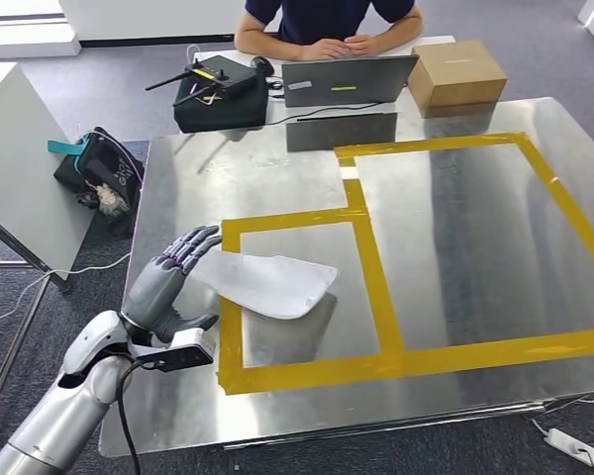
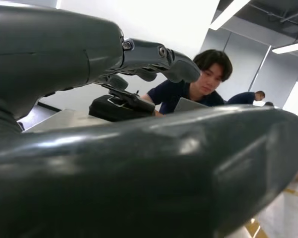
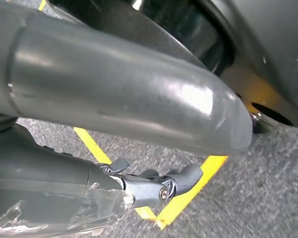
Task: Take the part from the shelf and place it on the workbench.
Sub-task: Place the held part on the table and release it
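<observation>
One part (image 1: 267, 284) is at the bench (image 1: 458, 228), a flat, pale grey-white piece shaped like a broad blade: wide and rounded at the end away from the robot's left side, tapering toward the left hand (image 1: 167, 282). Its surface is matt and faintly mottled, and it throws a dark shadow on the steel beneath. It is mostly over the small yellow tape (image 1: 368, 267) rectangle, its narrow end crossing the tape's left strip.

The left hand is at that narrow end, fingers (image 1: 193, 245) stretched out over the part's edge and thumb low beside it; whether it actually grips or only touches the part, I cannot tell. In the left wrist view the thumb (image 2: 147, 173) and a dark finger (image 2: 159, 57) stand apart.

The right hand (image 3: 140, 148) hangs over grey carpet (image 3: 252, 198) with yellow floor tape (image 3: 185, 196); its fingers are lightly curled, holding nothing.

Across the bench a person (image 1: 332, 25) sits behind a laptop (image 1: 346, 79), with a cardboard box (image 1: 458, 74) and a black case (image 1: 219, 94) alongside.
</observation>
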